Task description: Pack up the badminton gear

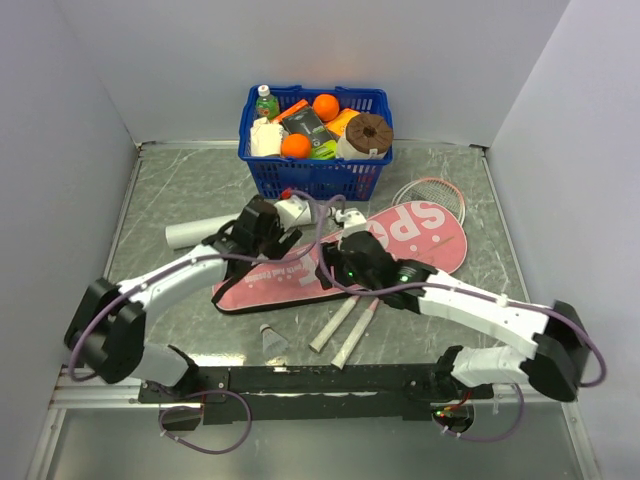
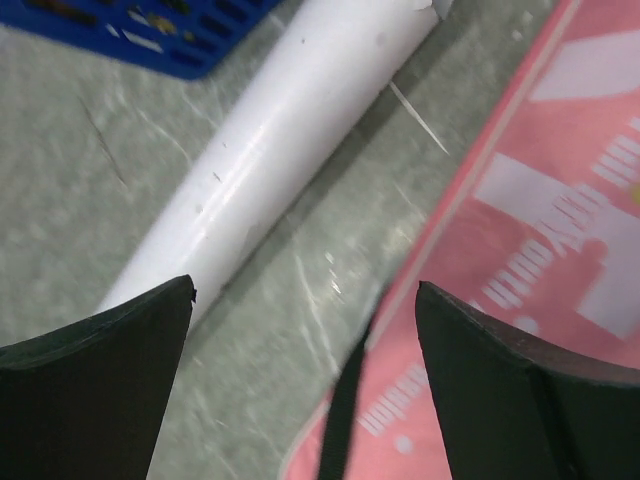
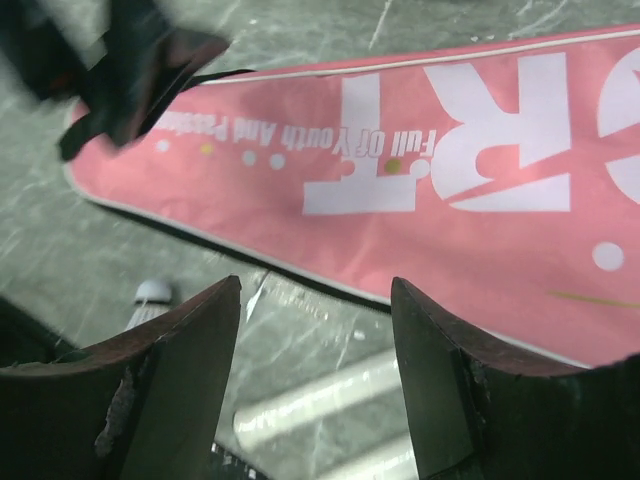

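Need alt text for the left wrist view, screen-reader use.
The left gripper hangs open and empty over the grey table, with a long white tube running diagonally on its left and the pink cover with white lettering on its right. A corner of the blue basket shows at top left.

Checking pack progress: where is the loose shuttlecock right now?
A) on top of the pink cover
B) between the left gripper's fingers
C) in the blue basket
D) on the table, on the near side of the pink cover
D: the shuttlecock lies on the bare table, on the near side of the pink cover and just left of the two racket handles, with nothing holding it.
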Controlling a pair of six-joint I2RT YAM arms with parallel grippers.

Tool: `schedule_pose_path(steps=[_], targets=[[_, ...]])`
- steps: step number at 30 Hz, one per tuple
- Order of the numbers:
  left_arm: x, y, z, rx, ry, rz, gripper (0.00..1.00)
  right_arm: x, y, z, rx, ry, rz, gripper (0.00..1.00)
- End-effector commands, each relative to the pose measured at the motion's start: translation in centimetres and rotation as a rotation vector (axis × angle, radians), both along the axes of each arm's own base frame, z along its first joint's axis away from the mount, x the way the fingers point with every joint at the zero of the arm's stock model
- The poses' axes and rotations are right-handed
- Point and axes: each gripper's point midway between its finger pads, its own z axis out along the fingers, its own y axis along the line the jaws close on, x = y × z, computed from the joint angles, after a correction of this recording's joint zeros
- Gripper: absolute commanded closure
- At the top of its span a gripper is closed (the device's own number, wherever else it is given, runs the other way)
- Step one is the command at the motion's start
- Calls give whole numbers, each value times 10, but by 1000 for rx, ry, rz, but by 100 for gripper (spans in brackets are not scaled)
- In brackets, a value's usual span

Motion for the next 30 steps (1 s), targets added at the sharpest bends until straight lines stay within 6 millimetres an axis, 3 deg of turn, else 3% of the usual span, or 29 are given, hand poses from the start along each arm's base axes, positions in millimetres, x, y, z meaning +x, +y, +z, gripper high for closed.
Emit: schedule_pose_path(steps=[1,4,5,6,8,15,25,30], targets=[[42,-5,27,144,-129,-90,3,-18,-14,19,41,-27,61,30],[59,-10,20,223,-132,-120,2,-24,-21,21,41,-25,68,30],[64,-10,6,261,-106,-131,2,-25,-23,19,32,-23,67,30],[71,-14,8,276,-115,-139,3,-26,-26,18,26,-27,59,30],[80,-13,-9,340,-74,-158,3,-26,-29,18,22,-27,53,29],[116,-8,-21,383,-62,-170,2,-31,-29,18,46,-24,65,29],[127,-10,-62,412,24,-214,7,-30,-20,12,42,1,84,29],[129,-7,-71,428,46,-228,6,-30,-17,15,56,4,88,29]])
